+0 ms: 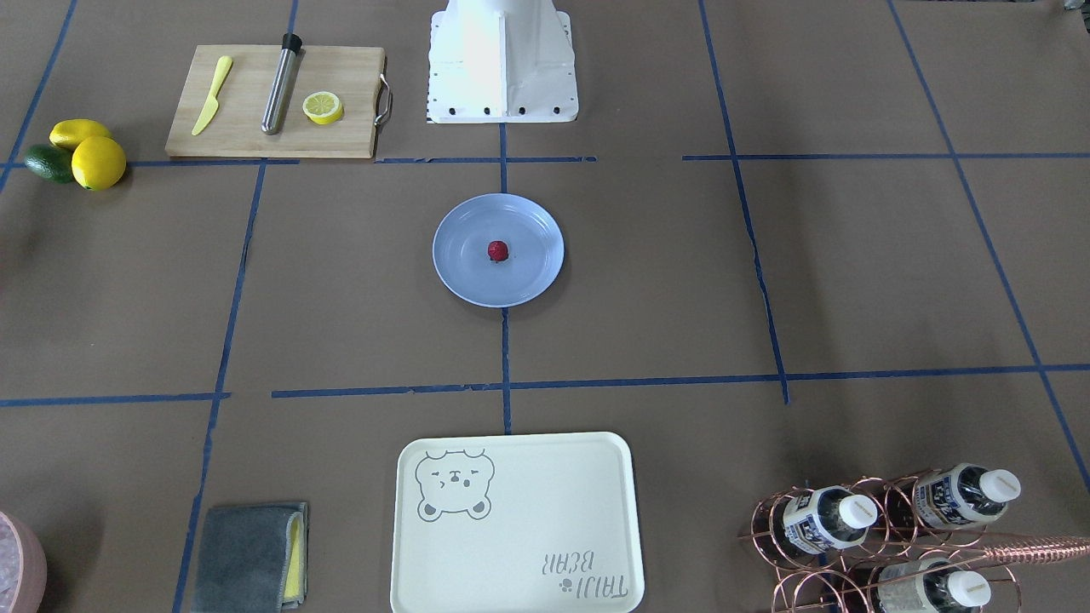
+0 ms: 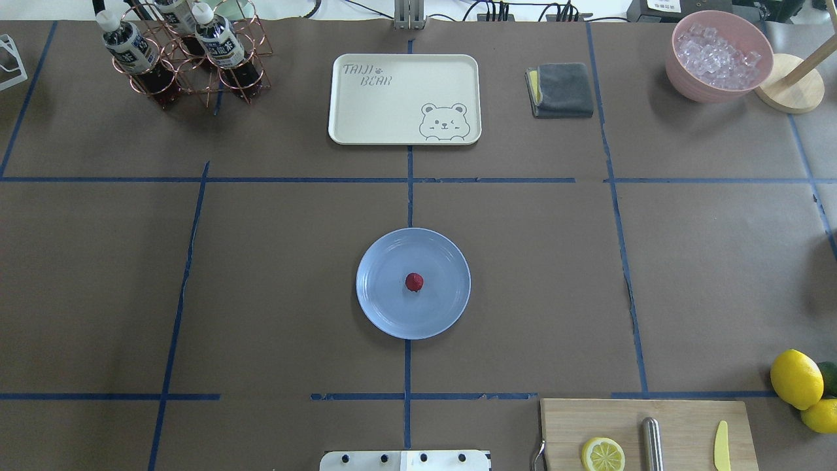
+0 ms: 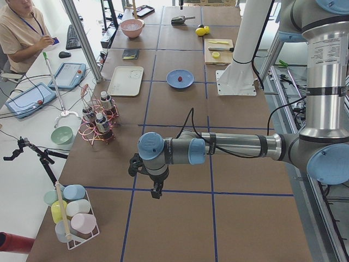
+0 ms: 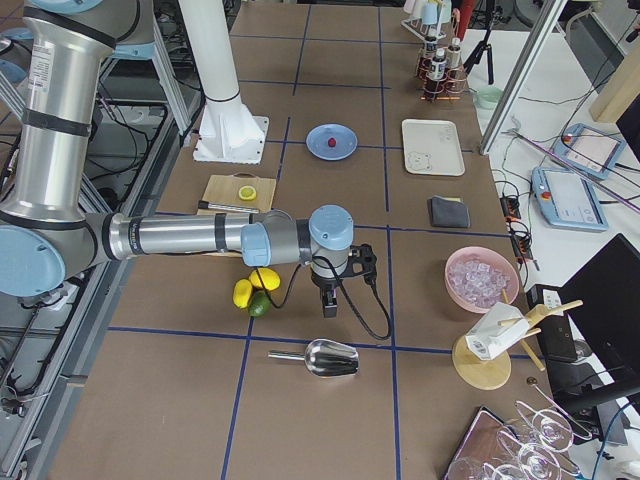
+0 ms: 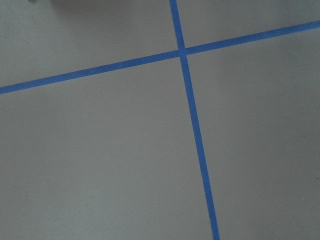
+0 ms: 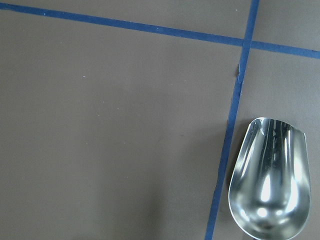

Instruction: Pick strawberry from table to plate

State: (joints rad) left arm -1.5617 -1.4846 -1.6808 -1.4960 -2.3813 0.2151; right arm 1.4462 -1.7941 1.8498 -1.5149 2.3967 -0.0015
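strawberry (image 2: 414, 282) seen resting at centre of blue plate (image 2: 387, 315), plate set mid-worktop (image 2: 274, 275), left tool (image 3: 156, 191) and right tool (image 4: 329, 306) held above opposite worktop ends, well apart from plate, jaw opening of both cannot be told

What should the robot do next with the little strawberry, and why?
Probably no more picking: the strawberry already sits near the middle of the plate, with nothing holding it. The left pincer and right pincer hang over the table far away, so I would just leave them parked.
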